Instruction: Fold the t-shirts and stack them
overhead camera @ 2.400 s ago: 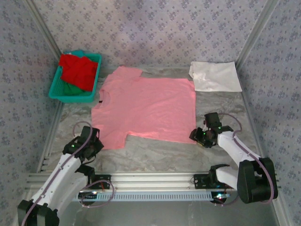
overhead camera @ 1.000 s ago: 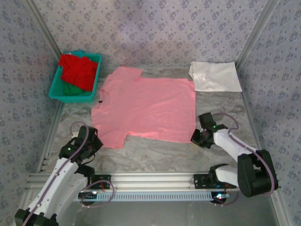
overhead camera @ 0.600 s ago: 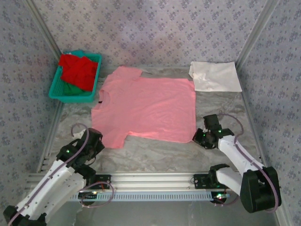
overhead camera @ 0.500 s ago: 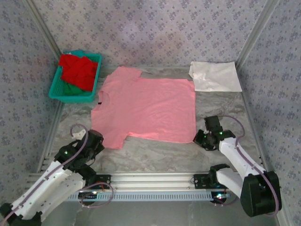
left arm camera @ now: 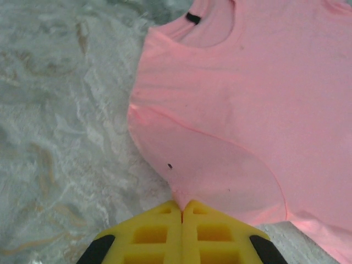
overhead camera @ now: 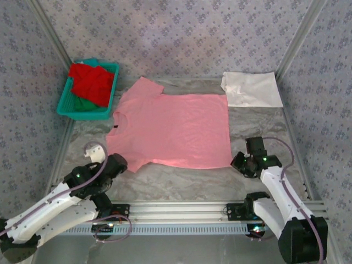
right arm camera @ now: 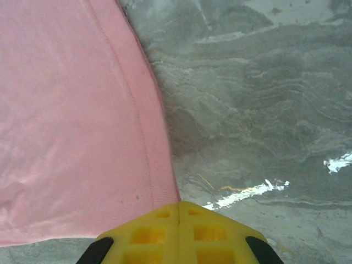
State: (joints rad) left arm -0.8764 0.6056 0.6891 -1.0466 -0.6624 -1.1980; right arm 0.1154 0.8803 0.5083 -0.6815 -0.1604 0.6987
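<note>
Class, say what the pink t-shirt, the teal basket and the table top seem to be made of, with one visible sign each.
Pink t-shirt: soft matte cloth; wrinkles, stitched hem. Teal basket: probably plastic; slotted rigid walls. Table top: glossy marble-look surface, perhaps film; veining, glare.

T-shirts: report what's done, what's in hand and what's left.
Done: the white t-shirt lies folded at the far right. In hand: the pink t-shirt is spread flat, the left gripper shut on its near sleeve, the right gripper on its near hem corner. Left: folding it, plus the red t-shirt and green t-shirt in the basket.
</note>
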